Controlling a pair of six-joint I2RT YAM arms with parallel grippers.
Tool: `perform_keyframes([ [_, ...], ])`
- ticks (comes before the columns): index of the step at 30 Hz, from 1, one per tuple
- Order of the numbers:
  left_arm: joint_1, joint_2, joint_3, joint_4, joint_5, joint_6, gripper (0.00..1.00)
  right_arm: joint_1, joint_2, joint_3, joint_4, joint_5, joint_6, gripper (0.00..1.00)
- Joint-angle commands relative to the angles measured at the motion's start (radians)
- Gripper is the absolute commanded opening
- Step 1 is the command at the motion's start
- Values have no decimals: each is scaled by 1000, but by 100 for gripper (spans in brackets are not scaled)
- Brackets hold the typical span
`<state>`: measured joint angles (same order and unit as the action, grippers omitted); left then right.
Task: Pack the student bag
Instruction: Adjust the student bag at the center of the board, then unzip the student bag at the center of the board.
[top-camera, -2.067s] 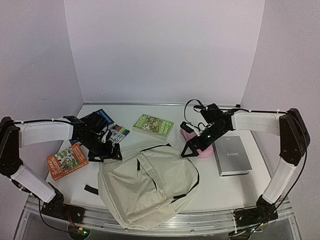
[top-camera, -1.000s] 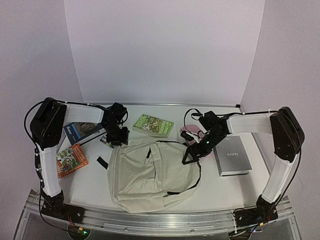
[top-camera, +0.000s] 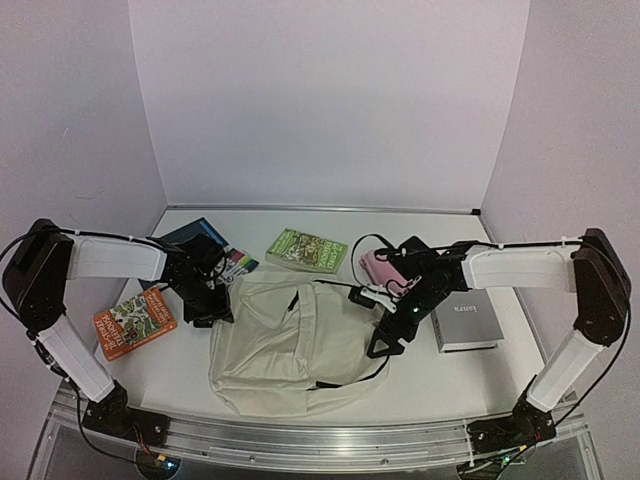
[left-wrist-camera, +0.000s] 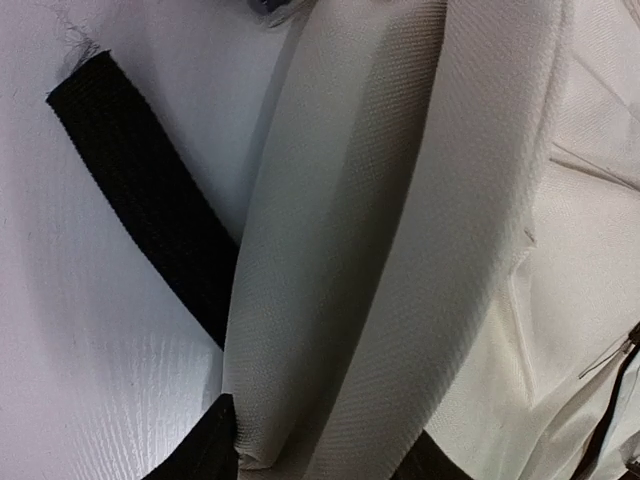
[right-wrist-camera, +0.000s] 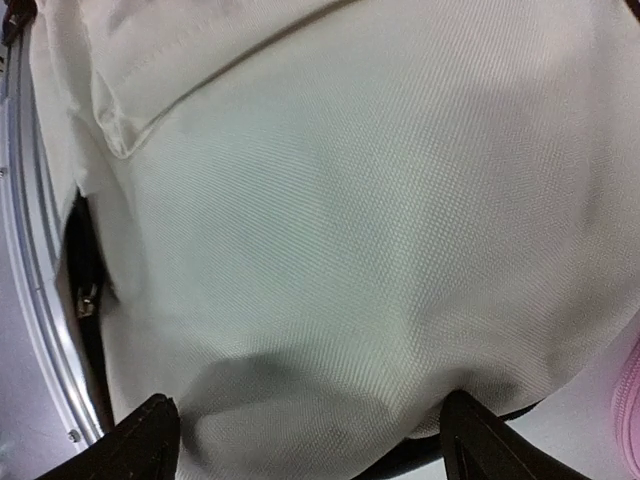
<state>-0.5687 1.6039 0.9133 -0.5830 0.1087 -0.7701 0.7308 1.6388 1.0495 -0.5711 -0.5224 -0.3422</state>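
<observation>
An orange book (top-camera: 135, 322) lies flat at the left of the bench (top-camera: 170, 368). Behind it a blue book (top-camera: 190, 236) shows partly under the left forearm. The left hand (top-camera: 205, 303) is low at the bag's upper left edge. In its wrist view a raised fold of cream cloth runs between its two fingers, with a loose black strap (left-wrist-camera: 140, 190) lying on the bench just beside the fold. I cannot tell whether the fingers pinch that fold or only stand on either side of it. A pack of markers (top-camera: 238, 263) lies just behind this hand.

The bag (top-camera: 290, 350) lies flat in the middle of the bench toward the near edge, slack and rumpled, between the two hands. A green book (top-camera: 307, 250) lies behind it.

The right hand (top-camera: 389, 337) is down on the bag's right edge. Its fingers are spread wide, and cloth bulges up between them. A black zip (right-wrist-camera: 88, 300) shows at one side of its view. A pink case (top-camera: 377, 266) lies just behind this hand. A grey book (top-camera: 467, 322) lies at the far right.
</observation>
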Motion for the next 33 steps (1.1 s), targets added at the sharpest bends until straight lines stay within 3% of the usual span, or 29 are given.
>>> perform_keyframes([
  [1, 1, 59, 48, 131, 10, -15, 33, 4, 72, -15, 35, 185, -27, 87],
  [7, 6, 190, 184, 150, 3, 2, 11, 4, 42, 12, 33, 255, -43, 86],
  [10, 7, 222, 233, 141, 9, 3, 11, 4, -17, 80, 1, 270, -38, 86],
  [16, 9, 222, 235, 140, 21, 4, 13, 30, -91, 150, -24, 113, 2, 82],
  [26, 8, 208, 195, 180, 45, -14, 13, 183, 28, 202, 8, 47, 42, 61],
  [33, 9, 204, 188, 196, 51, -15, 14, 231, 109, 210, 48, 31, 68, 58],
])
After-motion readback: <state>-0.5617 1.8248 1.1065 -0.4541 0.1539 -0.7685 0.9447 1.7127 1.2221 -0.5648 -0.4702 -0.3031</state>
